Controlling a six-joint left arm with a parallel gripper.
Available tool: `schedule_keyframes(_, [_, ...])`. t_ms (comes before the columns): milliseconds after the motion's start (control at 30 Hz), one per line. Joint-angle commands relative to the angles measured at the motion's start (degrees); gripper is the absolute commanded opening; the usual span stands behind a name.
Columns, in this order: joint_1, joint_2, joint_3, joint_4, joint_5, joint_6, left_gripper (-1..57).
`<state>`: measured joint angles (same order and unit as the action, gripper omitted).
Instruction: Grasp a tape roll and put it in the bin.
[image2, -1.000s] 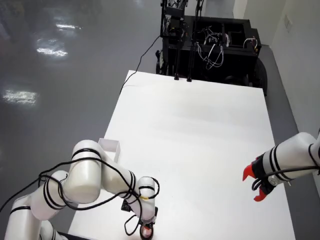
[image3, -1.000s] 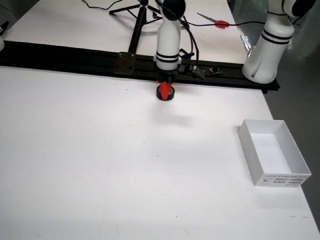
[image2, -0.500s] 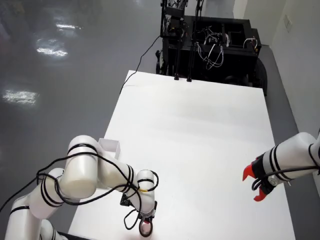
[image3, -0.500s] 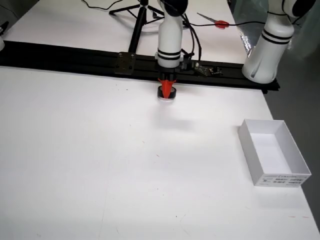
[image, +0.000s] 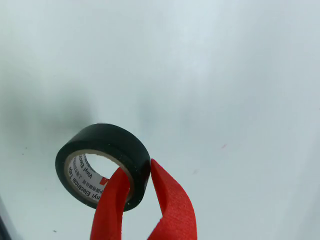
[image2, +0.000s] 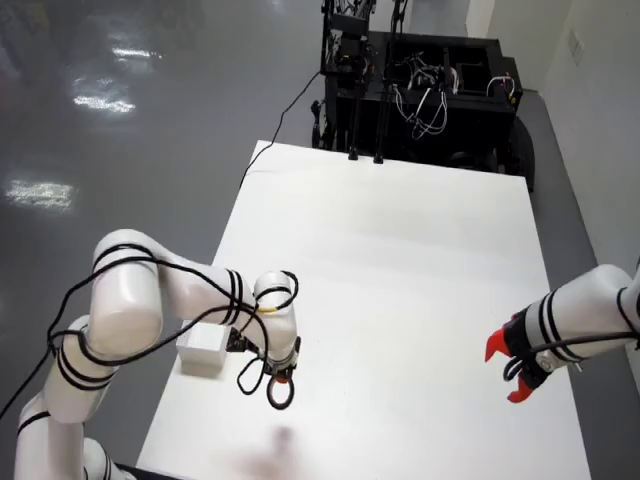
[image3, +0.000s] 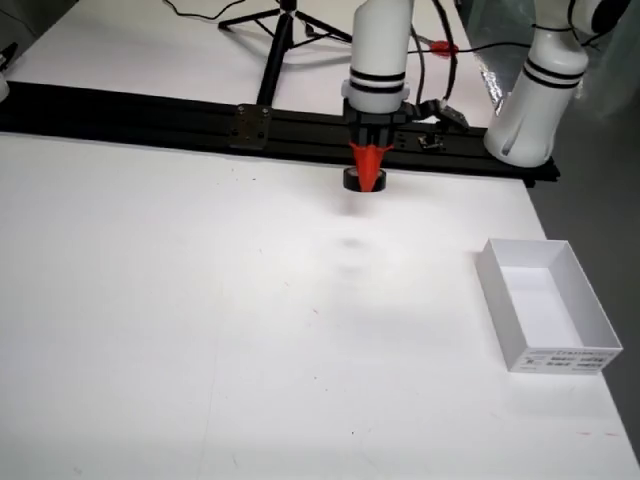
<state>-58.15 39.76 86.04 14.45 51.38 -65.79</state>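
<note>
- tape roll (image: 102, 165), black with a white printed core, is pinched by the gripper (image: 136, 192): one red finger (image: 110, 210) sits inside the hole, the other on the outer wall, so the band is clamped between them
- in the view from the front the roll (image3: 364, 180) hangs off the white table (image3: 200, 330), with a faint shadow on the surface below it (so it's clearly in the air)
- bin (image3: 546, 303), a white open box, sits well apart to the right in that front view, near the table edge, and looks empty
- from above, the working arm (image2: 150, 300) curls over the bin (image2: 203, 350), with the gripper (image2: 279, 378) just beside it and the roll dangling underneath
- second arm (image2: 580, 320) with red fingers hangs off at the right side of the overhead view, nowhere near any of this
</note>
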Motion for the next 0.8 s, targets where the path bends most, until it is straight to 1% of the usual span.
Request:
schedule_keyframes(33, [15.1,-8.8,0.0,2.5,7.3,7.3,-0.6])
schedule_keyframes(400, [28.5,-12.6,-0.1,4.4,8.1,10.2,-0.6])
schedule_keyframes(567, [32.7,-13.3,-0.1,6.5,7.9,11.1,-0.6])
schedule_keyframes(800, [37.8,-14.3,0.0,7.9,8.5,11.7,-0.7])
